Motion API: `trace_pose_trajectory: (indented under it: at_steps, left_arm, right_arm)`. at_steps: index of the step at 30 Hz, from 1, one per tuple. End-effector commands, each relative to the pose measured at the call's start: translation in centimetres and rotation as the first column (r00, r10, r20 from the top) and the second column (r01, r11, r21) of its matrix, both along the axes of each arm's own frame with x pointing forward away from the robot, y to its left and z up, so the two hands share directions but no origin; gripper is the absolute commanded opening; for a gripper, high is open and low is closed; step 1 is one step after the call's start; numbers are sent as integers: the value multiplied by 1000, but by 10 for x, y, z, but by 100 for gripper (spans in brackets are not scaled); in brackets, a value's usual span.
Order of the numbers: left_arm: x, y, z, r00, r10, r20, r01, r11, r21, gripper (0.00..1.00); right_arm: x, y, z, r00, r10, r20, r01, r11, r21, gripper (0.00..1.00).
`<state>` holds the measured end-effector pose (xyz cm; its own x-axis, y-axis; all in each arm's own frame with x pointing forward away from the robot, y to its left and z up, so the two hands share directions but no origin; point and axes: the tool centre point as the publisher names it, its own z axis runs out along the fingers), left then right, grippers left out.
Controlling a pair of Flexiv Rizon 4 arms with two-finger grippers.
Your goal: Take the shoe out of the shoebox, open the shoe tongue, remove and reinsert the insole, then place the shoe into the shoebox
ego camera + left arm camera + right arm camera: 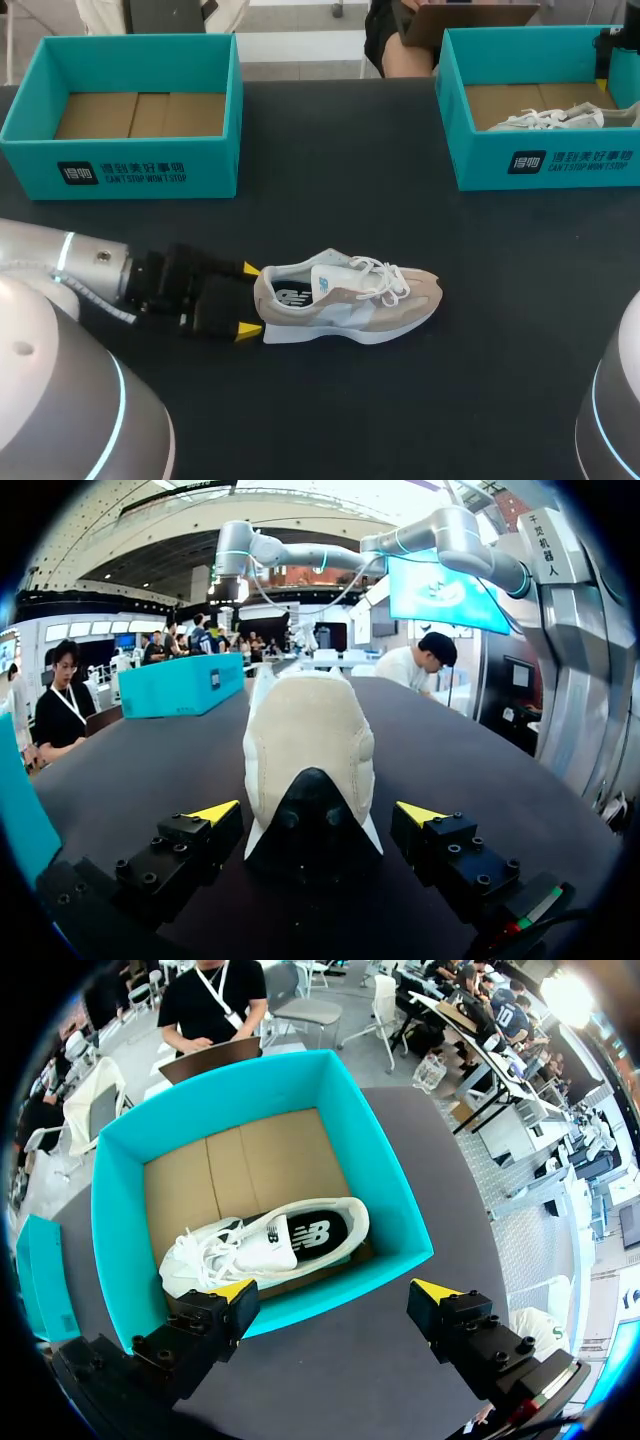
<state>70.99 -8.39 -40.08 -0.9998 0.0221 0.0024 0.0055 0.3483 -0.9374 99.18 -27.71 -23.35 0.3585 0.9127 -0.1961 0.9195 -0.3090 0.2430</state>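
Note:
A beige and white sneaker [345,300] lies on its sole in the middle of the dark table, toe to the right, its laces tied. My left gripper [246,300] is open with the sneaker's heel [310,800] between its yellow tips, neither finger pressing it. An empty teal shoebox [130,110] stands at the back left. A second teal shoebox [540,120] at the back right holds a white sneaker [265,1245]. My right gripper [335,1295] hovers open above that box's near wall; in the head view only a dark part of it shows at the far right edge.
The dark table [400,400] stretches in front of and to the right of the beige sneaker. The right arm's grey base [615,410] sits at the near right corner, the left arm's base [60,400] at the near left.

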Motion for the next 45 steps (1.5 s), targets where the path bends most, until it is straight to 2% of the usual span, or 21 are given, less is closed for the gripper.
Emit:
trace_pose_trajectory:
  at_steps: [1, 12, 20, 21, 22, 23, 24, 25, 45]
  left_arm:
    - [5, -21, -10, 1000, -19, 8, 18, 1000, 7, 100]
    - [-1, -46, -16, 1000, -8, 14, 8, 1000, -3, 100]
    - [4, -56, -23, 999, 37, 18, -37, 999, 8, 100]
    - [4, -57, -24, 999, 40, 12, -40, 999, 12, 91]
    - [4, -57, -25, 999, 39, 9, -39, 999, 9, 78]
    - [4, -56, -25, 999, 40, 12, -40, 999, 14, 48]
    - [4, -56, -26, 999, 41, 8, -41, 999, 16, 31]
    - [4, -56, -27, 999, 41, 5, -41, 999, 16, 1]
    - [4, -52, -26, 999, 46, -16, -45, 999, 18, 0]
  right_arm:
    - [-1, 0, 0, 1000, 0, 1, 0, 1000, 0, 100]
    - [-1, 0, 0, 1000, 0, 1, 0, 1000, 0, 100]
    - [-1, 0, 0, 1000, 0, 1, 0, 1000, 0, 100]
    - [-1, 0, 0, 1000, 0, 1, 0, 1000, 0, 100]
    - [-1, 0, 0, 1000, 0, 1, 0, 1000, 0, 100]
    - [-1, 0, 0, 1000, 0, 1, 0, 1000, 0, 100]
    - [-1, 0, 0, 1000, 0, 1, 0, 1000, 0, 100]
    - [-1, 0, 0, 1000, 0, 1, 0, 1000, 0, 100]
    - [-1, 0, 0, 1000, 0, 1, 0, 1000, 0, 100]
